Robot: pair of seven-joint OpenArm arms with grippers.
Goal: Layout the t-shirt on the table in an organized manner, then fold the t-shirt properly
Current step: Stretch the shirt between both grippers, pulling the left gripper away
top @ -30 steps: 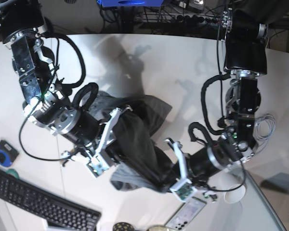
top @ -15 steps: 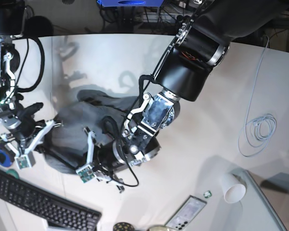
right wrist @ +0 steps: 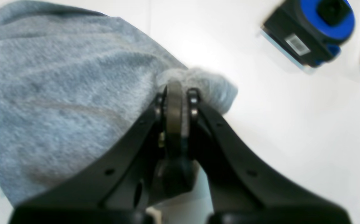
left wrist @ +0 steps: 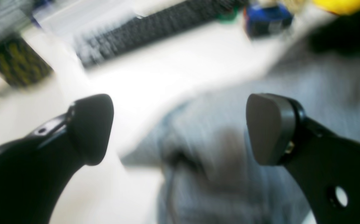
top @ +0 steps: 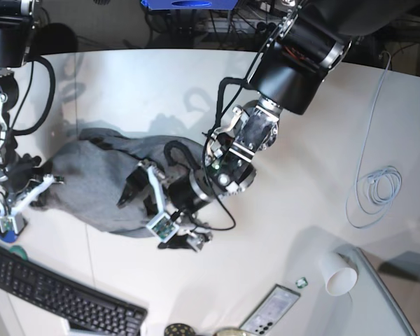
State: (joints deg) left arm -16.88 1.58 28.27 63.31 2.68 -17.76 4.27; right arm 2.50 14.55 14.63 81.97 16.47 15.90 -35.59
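The right pincer (right wrist: 177, 93) clamps one edge of the t-shirt (top: 91, 185), anchoring it on the counter (top: 301, 140). The left pincer (left wrist: 180, 127) hangs released above the cloth, seemingly ready for another hold.

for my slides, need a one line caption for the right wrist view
Right gripper shut on a bunched edge of the grey t-shirt over the white table.
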